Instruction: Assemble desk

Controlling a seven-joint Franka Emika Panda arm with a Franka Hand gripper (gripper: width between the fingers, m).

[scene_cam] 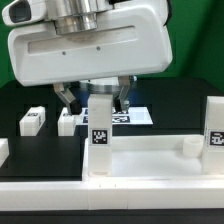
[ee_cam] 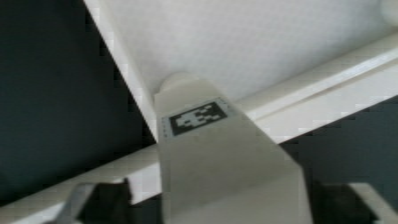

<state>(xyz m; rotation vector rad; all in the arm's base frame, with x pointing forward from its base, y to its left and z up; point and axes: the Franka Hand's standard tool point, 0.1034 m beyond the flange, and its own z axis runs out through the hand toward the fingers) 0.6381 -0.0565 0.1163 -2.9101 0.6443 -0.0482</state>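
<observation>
On the black table (scene_cam: 45, 160), nearest the camera, you've got the desk slab (scene_cam: 150, 178), raised rim along its front edge. An upright leg (scene_cam: 100, 125) stands at its corner on the exterior view's left, a far leg (scene_cam: 214, 125) on the right. Your gripper (scene_cam: 95, 106) straddles the upright leg, jaws apart, with a gap each side. A loose leg (scene_cam: 32, 121) and a nearer loose leg (scene_cam: 67, 121) lie on open table.
</observation>
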